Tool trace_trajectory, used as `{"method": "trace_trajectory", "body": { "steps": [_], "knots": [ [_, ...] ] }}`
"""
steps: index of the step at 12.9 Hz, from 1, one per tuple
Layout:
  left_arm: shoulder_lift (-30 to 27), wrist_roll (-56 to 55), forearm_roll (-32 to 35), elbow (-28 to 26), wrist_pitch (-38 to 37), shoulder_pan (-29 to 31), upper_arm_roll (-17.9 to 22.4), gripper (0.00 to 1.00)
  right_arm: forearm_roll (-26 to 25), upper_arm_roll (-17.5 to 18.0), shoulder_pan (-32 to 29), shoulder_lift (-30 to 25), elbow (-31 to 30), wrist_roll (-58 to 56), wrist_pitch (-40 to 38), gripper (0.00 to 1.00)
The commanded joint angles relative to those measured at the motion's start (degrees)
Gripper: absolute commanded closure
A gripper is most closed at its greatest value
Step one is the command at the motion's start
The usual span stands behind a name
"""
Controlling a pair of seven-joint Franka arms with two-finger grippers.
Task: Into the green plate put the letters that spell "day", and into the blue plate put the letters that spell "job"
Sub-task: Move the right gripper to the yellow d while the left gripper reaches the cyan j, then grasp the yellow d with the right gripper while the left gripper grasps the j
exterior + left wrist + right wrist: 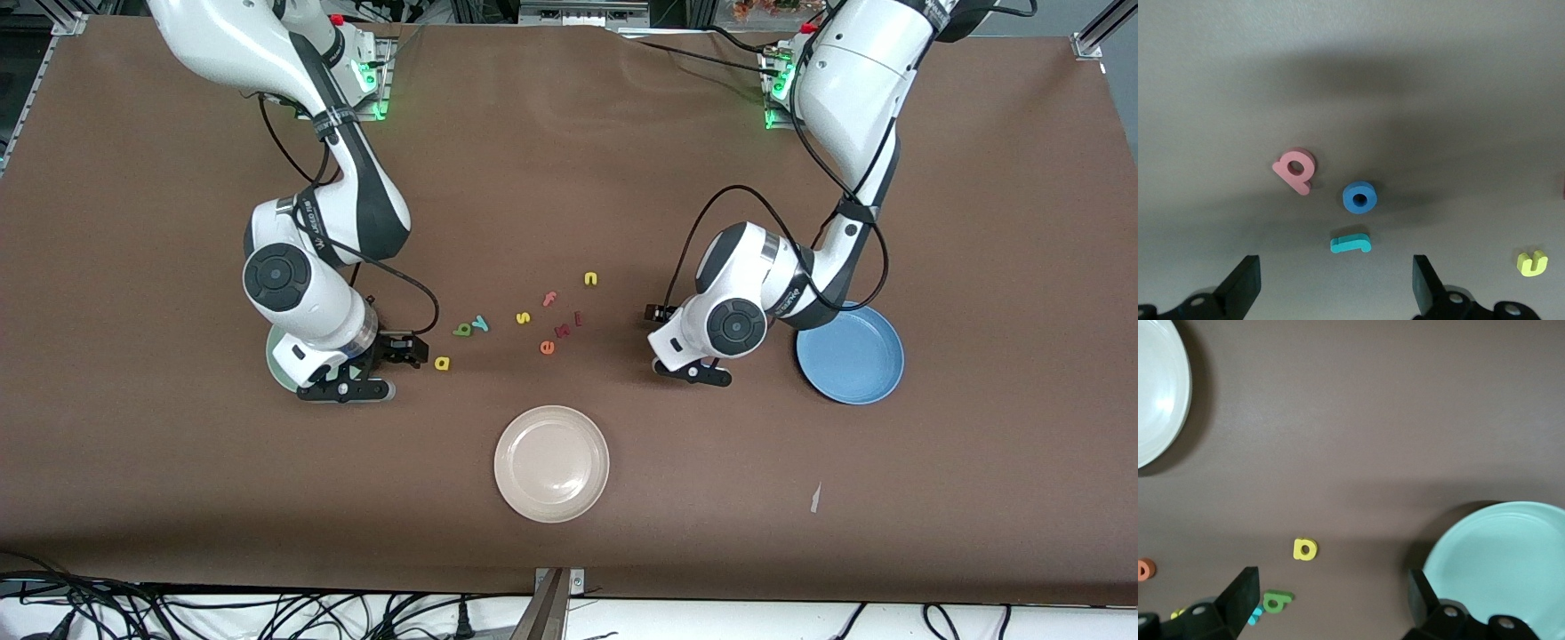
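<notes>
The green plate [272, 357] [1501, 563] lies mostly under my right arm. My right gripper [348, 384] [1331, 608] hangs open and empty over the table beside its rim. The yellow a [442, 362] [1305, 549], dark green d [461, 330] [1277, 601] and teal y [481, 324] [1255, 615] lie close together just past it. My left gripper [695, 368] [1335, 293] is open and empty over the teal j [1350, 243], beside the blue o [1359, 197] and pink b [1296, 170]; the left arm hides these three from the front camera. The blue plate [851, 356] sits beside the left arm.
A beige plate [551, 462] [1158, 393] lies nearer the front camera, midway along the table. Loose letters lie between the arms: yellow s [523, 317], pink f [550, 299], yellow n [590, 279] [1531, 263], orange e [547, 347]. A paper scrap [815, 498] lies near the front edge.
</notes>
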Motion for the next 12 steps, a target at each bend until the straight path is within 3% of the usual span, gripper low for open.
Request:
{"method": "trace_trajectory", "body": {
  "steps": [1,3,4,7,12],
  "knots": [
    [-0.2,-1.0,0.3,-3.0,2.2,-0.9,0.6,0.01,3.6,-0.9,3.5,-1.1,-5.6,1.5,6.2,0.01],
    [-0.5,-1.1,0.4,-5.8,6.4,-1.1,0.5,0.04,4.6,-1.3,4.8,1.7,-6.3,1.6,8.4,0.01],
    [-0.4,-1.2,0.5,-6.1,6.9,-1.8,0.6,0.13,4.8,-2.3,5.8,3.2,-6.3,1.8,9.8,0.01],
    [-0.3,-5.4,0.7,-7.0,8.6,-3.2,0.6,0.14,10.5,-6.0,8.9,5.4,-6.1,2.5,10.9,0.02],
    [-1.5,-8.8,0.9,-9.2,9.4,-3.7,0.7,0.19,11.4,-8.5,12.0,8.7,-5.7,4.4,13.6,0.02]
  ]
}}
